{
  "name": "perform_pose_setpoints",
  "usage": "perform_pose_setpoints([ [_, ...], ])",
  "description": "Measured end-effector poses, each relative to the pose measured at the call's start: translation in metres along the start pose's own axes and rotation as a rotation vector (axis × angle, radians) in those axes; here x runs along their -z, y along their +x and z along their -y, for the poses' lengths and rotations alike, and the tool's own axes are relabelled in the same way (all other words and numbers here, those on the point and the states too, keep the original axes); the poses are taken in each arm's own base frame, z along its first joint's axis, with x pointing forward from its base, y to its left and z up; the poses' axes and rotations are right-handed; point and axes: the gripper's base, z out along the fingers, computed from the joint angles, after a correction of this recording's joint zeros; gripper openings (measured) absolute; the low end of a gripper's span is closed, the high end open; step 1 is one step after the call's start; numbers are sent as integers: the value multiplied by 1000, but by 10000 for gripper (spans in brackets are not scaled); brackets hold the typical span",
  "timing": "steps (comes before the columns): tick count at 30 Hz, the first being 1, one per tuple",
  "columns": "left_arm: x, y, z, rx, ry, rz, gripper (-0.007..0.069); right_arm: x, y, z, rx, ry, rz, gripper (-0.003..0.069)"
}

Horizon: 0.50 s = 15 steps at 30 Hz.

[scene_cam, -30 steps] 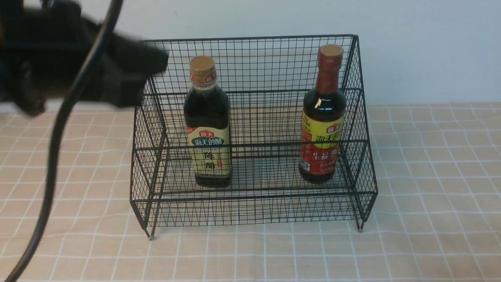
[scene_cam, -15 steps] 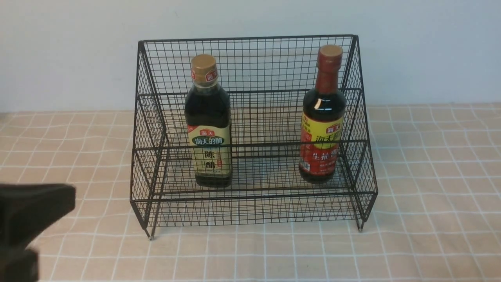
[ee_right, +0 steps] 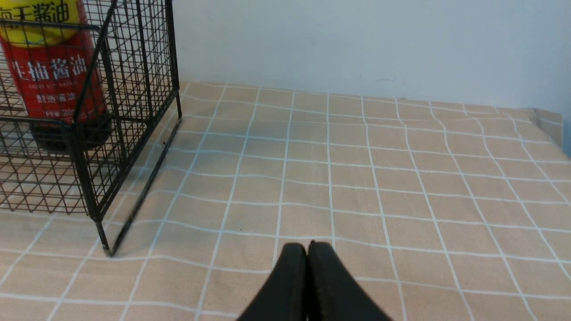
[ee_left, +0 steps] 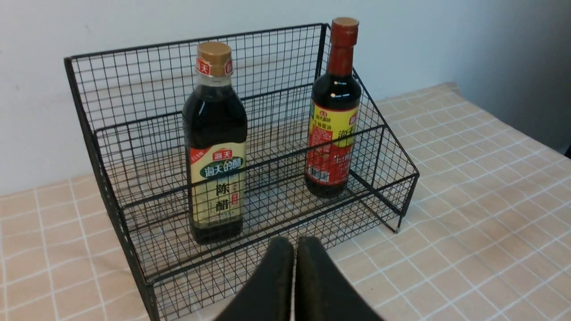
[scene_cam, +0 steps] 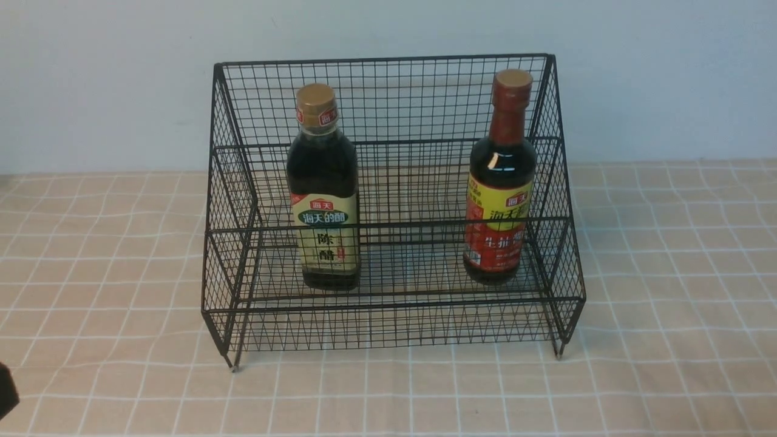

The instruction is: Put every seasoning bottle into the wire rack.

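Observation:
The black wire rack [scene_cam: 388,60] stands at the back of the table. Both seasoning bottles stand upright on its lower tier: the squarish gold-capped one [scene_cam: 322,188] on the left, the round red-necked one [scene_cam: 499,182] on the right. The left wrist view shows the same rack [ee_left: 134,49] and both bottles [ee_left: 215,142] [ee_left: 332,111]. My left gripper [ee_left: 294,243] hangs shut and empty in front of the rack. My right gripper [ee_right: 307,247] is shut and empty over bare cloth, to the right of the rack [ee_right: 89,178].
A beige checked tablecloth [scene_cam: 668,273] covers the table, with a plain pale wall behind. A dark bit of the left arm [scene_cam: 6,388] shows at the front view's lower left edge. The cloth's right edge [ee_right: 546,122] lies beyond the right gripper.
The left arm has dropped from beside the rack's upper left corner down to the lower left and almost out of the front view. Rack and bottles have not moved.

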Motion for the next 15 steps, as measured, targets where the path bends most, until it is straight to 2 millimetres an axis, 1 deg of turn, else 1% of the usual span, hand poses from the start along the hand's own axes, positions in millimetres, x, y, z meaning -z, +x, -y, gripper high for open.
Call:
perform_pose_setpoints([
  [3, -1, -1, -3, -15, -36, 26, -7, 0, 0, 0, 0, 0, 0, -14],
  [6, -5, 4, -14, -70, -139, 45, -7, 0, 0, 0, 0, 0, 0, -14],
  [8, -14, 21, -26, -112, -240, 29, -7, 0, 0, 0, 0, 0, 0, -14],
  [11, -21, 52, -38, -160, -357, 31, -7, 0, 0, 0, 0, 0, 0, -14],
  [15, -30, 92, -47, -161, -420, 40, -7, 0, 0, 0, 0, 0, 0, -14],
])
